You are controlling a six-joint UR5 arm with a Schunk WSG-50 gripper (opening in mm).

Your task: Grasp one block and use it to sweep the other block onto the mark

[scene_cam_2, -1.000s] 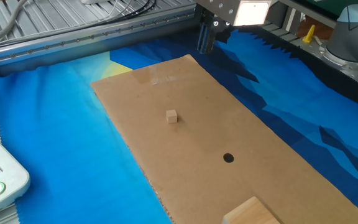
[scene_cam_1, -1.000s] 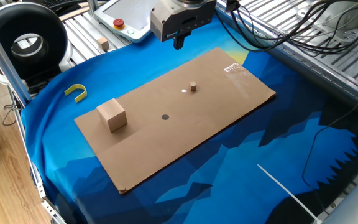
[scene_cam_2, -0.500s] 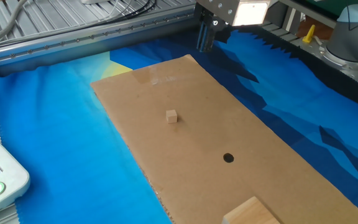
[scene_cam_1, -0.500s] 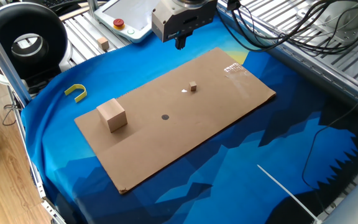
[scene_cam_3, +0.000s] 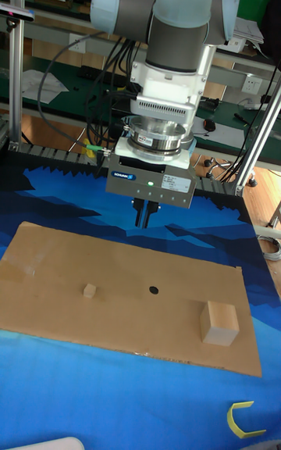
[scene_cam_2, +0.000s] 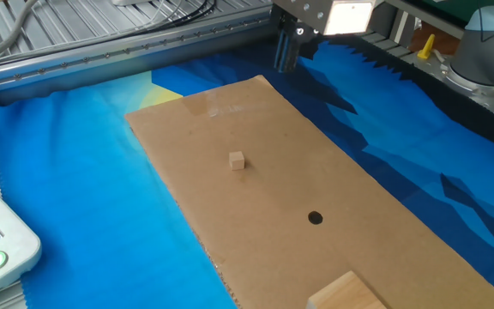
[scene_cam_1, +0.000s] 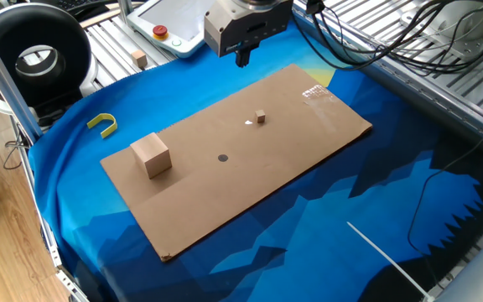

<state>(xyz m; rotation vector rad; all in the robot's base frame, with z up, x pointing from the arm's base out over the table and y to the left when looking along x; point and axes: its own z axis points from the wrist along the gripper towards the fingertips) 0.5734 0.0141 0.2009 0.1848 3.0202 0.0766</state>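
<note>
1. Comparing this moment with the views from a second ago, almost nothing has shifted: the end effector (scene_cam_1: 242, 59) still hangs above the far edge of the cardboard sheet (scene_cam_1: 309, 159), with only a hair of sideways drift in the other fixed view.
2. Its fingers (scene_cam_3: 144, 216) sit pressed close together and hold nothing.
3. That stillness suggests the grasp has not begun; the whole task is ahead.
4. The large block (scene_cam_1: 151, 154) rests near one short end of the sheet, well apart from the end effector and untouched.
5. The tiny block (scene_cam_1: 260, 117) sits toward the other end, just beside a white fleck (scene_cam_1: 249, 123).
6. The mark (scene_cam_1: 222, 157) lies between the two blocks, nearer the tiny one, so a sweep would likely have to come from the tiny block's far side.
7. Bare cardboard surrounds the tiny block and the mark on all sides, leaving open room for a push.
8. The large block stands close to the sheet's long edge, where blue cloth (scene_cam_1: 74, 180) begins.
9. A yellow curved piece (scene_cam_1: 102, 124) lies on that cloth off the sheet, clear of the likely path.
10. A shiny tape patch (scene_cam_1: 314, 92) marks the far corner, near the end effector.
</note>
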